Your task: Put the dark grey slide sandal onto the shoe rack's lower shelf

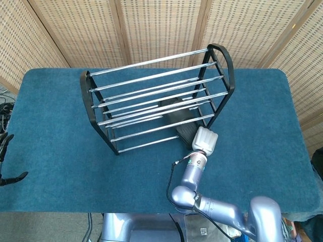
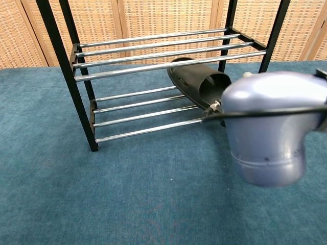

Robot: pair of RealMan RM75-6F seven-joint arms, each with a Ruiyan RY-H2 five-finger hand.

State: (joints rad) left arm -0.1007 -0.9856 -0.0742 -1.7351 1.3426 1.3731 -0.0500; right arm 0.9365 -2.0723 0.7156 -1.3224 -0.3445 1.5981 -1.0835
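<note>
Now right hand [image 1: 204, 140] holds sandal [image 2: 198, 83] on rack [image 1: 151, 103] lower shelf's right end.

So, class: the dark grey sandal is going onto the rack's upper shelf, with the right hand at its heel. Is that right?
Not quite. The chest view shows the sandal under the upper bars, on the lower shelf of the rack. The right hand is at its heel, as the head view shows.
</note>
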